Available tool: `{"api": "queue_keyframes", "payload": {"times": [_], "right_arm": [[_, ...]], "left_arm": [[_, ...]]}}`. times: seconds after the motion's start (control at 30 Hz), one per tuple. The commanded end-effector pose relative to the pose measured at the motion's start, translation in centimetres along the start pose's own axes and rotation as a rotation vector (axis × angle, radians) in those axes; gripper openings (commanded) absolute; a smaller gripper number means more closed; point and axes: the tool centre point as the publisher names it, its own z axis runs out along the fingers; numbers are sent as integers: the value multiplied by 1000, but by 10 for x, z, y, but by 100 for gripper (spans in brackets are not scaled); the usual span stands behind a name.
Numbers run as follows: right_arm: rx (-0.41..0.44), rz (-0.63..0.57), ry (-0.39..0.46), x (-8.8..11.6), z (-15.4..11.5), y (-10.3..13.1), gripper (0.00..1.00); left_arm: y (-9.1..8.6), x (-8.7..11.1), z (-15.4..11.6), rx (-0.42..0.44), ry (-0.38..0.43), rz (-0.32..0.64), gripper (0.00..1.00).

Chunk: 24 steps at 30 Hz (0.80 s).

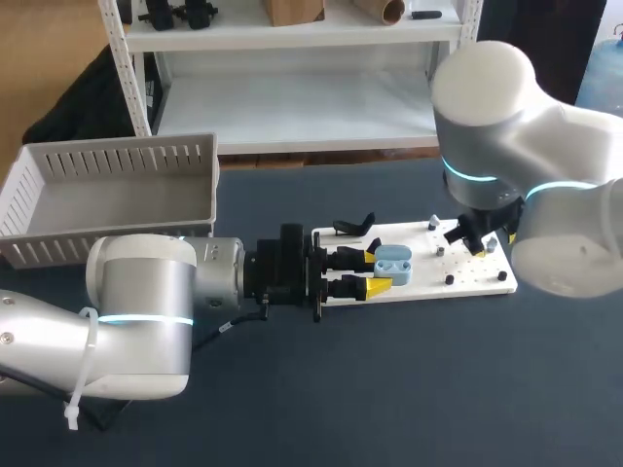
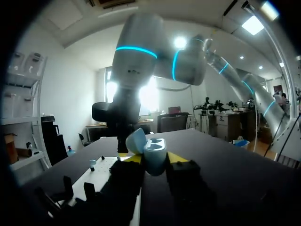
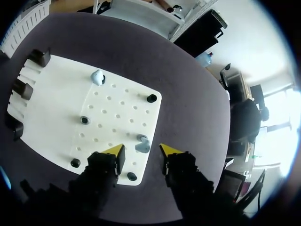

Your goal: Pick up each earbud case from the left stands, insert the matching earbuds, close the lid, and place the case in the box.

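Between the left end effector (image 1: 378,271) tips the earbud case (image 2: 151,150) is clamped; right end effector (image 3: 142,150) stands spread above an earbud (image 3: 142,144).

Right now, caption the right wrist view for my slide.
Right gripper, open, yellow-tipped, hovers above a pale blue earbud on the white perforated plastic board atop the dark table.

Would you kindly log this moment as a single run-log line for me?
left gripper: shut on blue case, lid open | right gripper: open, over earbud on white board
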Motion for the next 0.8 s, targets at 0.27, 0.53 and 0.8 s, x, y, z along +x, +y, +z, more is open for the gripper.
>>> {"api": "queue_keyframes", "payload": {"times": [0.27,0.53,0.8], "right_arm": [[49,-8,-8,-3,4,2,42],[58,-3,-12,-5,6,1,39],[67,16,-17,-8,8,0,30]], "left_arm": [[0,1,1,-4,0,1,0],[0,1,1,-4,0,1,0],[0,1,1,-4,0,1,0]]}}
